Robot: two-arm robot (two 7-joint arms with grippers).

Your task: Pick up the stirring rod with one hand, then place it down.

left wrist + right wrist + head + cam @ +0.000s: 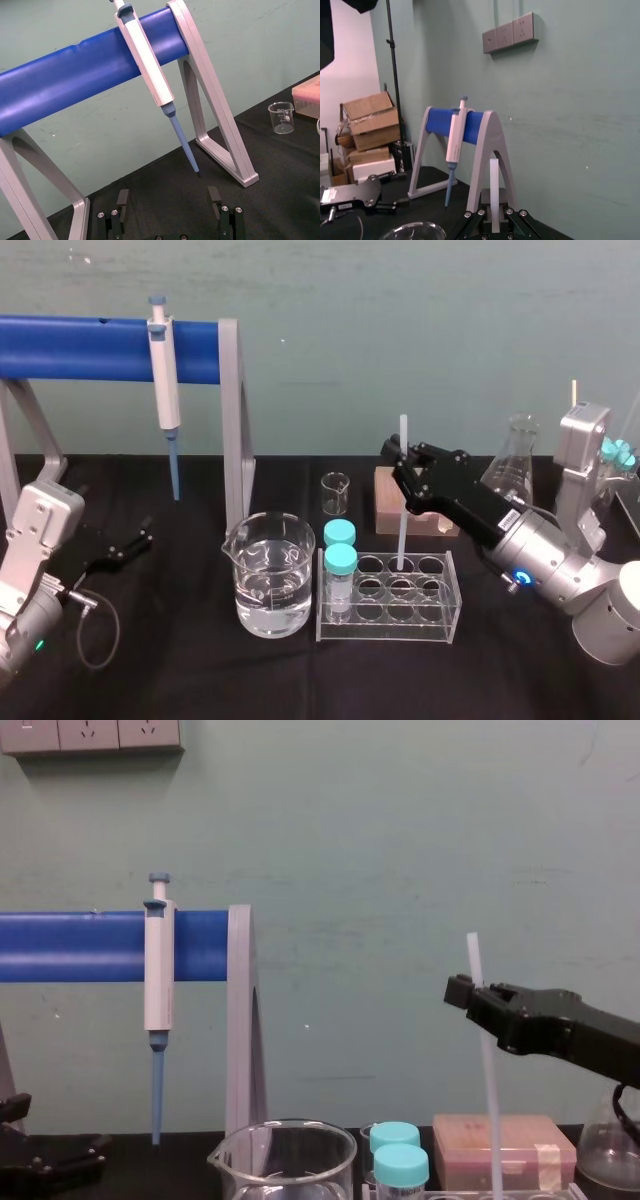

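Observation:
The stirring rod [402, 535] is a thin whitish stick standing upright. My right gripper [403, 476] is shut on its upper part, and a short length sticks up above the fingers. Its lower end reaches down to a back-row hole of the clear tube rack [385, 638]. From the chest view the rod [487, 1070] hangs straight down from the right gripper [470, 995]. In the right wrist view the rod [494, 185] rises between the black fingers. My left gripper [130, 543] rests open on the black table at the far left, its fingers [122, 197] spread with nothing between them.
A water-filled beaker [268, 575] stands left of the rack, which holds two teal-capped vials [340, 560]. Behind are a small beaker [335, 493], a pink plastic box [386, 510] and a flask [512, 465]. A pipette [165, 390] hangs on the blue-barred stand [90, 348].

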